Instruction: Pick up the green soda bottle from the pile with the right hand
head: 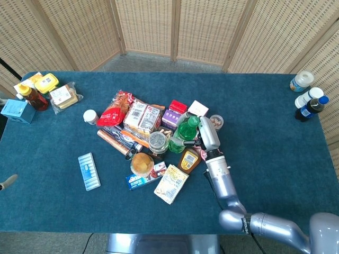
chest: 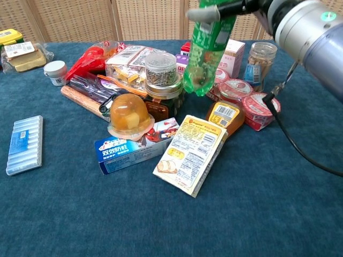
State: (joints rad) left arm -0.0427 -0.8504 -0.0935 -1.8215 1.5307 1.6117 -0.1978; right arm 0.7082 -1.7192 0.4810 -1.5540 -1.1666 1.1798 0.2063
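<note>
Wicker screens back the blue-carpeted bench [head: 275, 159]. My right hand [head: 207, 133] is clamped around the green plastic soda bottle [chest: 206, 48], which hangs tilted above the snack pile [head: 143, 124], apparently raised to clear its neighbours.

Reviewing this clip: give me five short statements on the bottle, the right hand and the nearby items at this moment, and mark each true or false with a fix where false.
1. The right hand holds the green soda bottle. True.
2. The bottle's base rests on the table. False: in the chest view it hangs clear above the pile, tilted.
3. The yellow snack packet lies on the table in front of the pile. True.
4. The jar of nuts lies on its side. False: it stands upright.
5. The left hand grips the blue pack. False: nothing touches the pack, and the left hand is not in view.
</note>
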